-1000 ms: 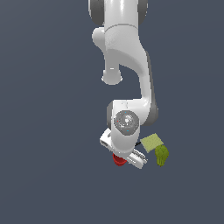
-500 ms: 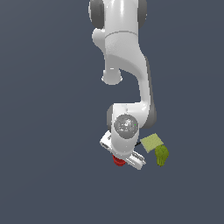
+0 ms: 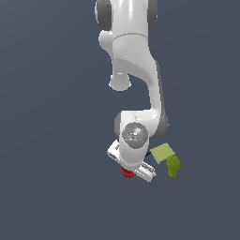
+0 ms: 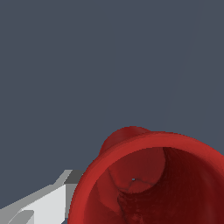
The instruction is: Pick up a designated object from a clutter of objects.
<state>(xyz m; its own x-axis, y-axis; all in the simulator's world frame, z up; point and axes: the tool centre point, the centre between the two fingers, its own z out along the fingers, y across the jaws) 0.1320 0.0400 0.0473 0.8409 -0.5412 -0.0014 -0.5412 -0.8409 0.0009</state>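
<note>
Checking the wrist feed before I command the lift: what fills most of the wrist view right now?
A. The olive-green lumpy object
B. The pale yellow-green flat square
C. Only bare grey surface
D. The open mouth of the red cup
D. The wrist view looks straight into the red cup, its thick rim and hollow inside filling the frame's lower part, with a light grey finger beside it.

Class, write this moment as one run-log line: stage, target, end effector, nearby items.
stage: grasping | target: red cup under arm | end effector: mostly hidden, state unclear | nearby: pale square, green lump
</note>
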